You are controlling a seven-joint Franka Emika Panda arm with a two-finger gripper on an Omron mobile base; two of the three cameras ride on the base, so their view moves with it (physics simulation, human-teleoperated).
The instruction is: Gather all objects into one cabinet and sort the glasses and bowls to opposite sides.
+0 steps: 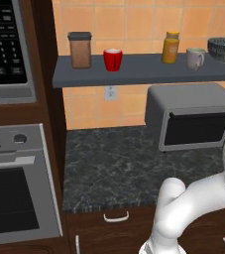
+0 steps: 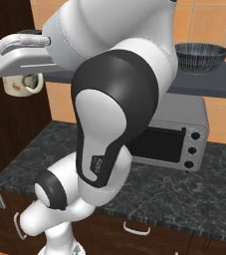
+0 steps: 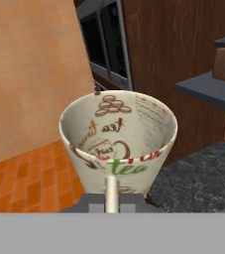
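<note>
In the left base view a shelf carries a brown canister, a red mug, a yellow jar, a pale mug and a patterned bowl, all standing apart above the toaster oven. They look not yet gathered. The arm rises from the lower right and bends out past the right edge. In the right base view the arm folds high, elbow forward and forearm reaching left. A printed mug hangs just under its end, in front of the shelf's edge and clear of the counter, probably being carried rather than parked. In the hand view the gripper is clamped on that mug's thin handle. The mouth faces the camera, so the hand seems to hold it from the side. Beyond it stand the canister and dark wood panelling.
</note>
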